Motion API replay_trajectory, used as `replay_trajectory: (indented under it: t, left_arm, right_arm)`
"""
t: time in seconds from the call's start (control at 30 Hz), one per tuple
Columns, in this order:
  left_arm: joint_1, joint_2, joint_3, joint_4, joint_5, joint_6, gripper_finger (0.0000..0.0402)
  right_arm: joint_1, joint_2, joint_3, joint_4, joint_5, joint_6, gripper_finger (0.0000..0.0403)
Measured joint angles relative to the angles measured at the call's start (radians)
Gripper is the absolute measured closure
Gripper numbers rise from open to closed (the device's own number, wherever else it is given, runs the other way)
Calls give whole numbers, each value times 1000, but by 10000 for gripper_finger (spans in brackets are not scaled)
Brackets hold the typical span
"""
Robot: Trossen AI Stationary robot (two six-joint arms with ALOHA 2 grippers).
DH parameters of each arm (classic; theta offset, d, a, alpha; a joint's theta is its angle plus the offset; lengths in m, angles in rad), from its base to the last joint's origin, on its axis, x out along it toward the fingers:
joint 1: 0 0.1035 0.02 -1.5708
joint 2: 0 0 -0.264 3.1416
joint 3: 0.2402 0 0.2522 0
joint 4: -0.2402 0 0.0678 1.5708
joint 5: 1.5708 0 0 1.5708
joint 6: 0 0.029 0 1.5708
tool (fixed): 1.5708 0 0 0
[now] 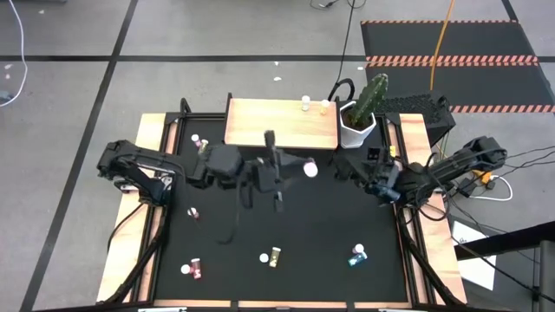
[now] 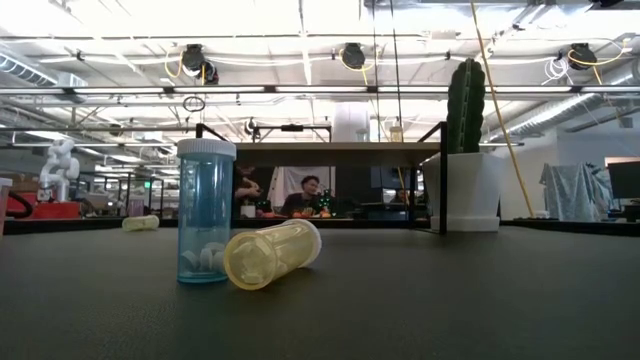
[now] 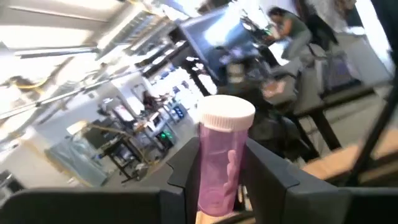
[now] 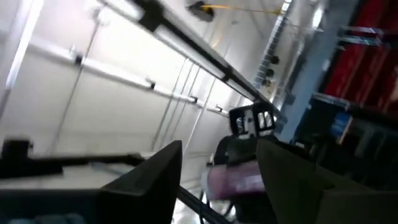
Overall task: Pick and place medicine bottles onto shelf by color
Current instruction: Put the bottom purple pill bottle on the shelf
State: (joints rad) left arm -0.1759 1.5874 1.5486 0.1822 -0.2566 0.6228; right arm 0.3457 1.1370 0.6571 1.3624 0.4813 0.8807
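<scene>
My left gripper (image 1: pixel 295 167) is above the table's middle, in front of the shelf (image 1: pixel 282 123), shut on a pink bottle with a white cap (image 3: pixel 219 163). This bottle also shows in the high view (image 1: pixel 310 169). My right gripper (image 1: pixel 354 169) is open just to its right, pointing at it. In the right wrist view the pink bottle (image 4: pixel 239 180) shows between and beyond my right fingers; I cannot tell whether they touch it. A whitish bottle (image 1: pixel 305 104) and a yellow one (image 1: pixel 325 106) stand on the shelf's far right part. My left gripper pinches the pink bottle's body (image 3: pixel 208 177) between its two fingers, below the cap. The fingers come from the table's left and lie along the bottle. The capped end (image 3: pixel 226 114) sticks out past the fingertips. The bottle is lifted clear of the table.
Loose bottles lie on the black mat: pink ones (image 1: pixel 195 139) (image 1: pixel 192 212) (image 1: pixel 192 270), a yellow one (image 1: pixel 273 256) and a teal one (image 1: pixel 357 256). A white pot with a cactus (image 1: pixel 360 117) stands right of the shelf. People show in the room beyond (image 2: pixel 310 195).
</scene>
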Motion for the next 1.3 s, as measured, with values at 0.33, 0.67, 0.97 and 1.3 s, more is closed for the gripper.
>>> replay_trajectory:
  t: [0.33, 0.67, 0.97, 1.3]
  left_arm:
    - [74, -85, 0, -292, -6, -296, 287]
    - [83, -85, 0, -346, 13, -417, 287]
    - [91, -85, 0, -385, 24, -496, 286]
    - [110, -84, 0, -464, 28, -574, 286]
  right_arm:
    - [4, -77, 433, -1022, -67, -645, 175]
    - [-124, 140, 1090, -1945, -47, -886, 174]
    - [-289, 378, 1404, -2319, -357, -894, 174]
    - [-322, 421, 1441, -2383, -454, -973, 174]
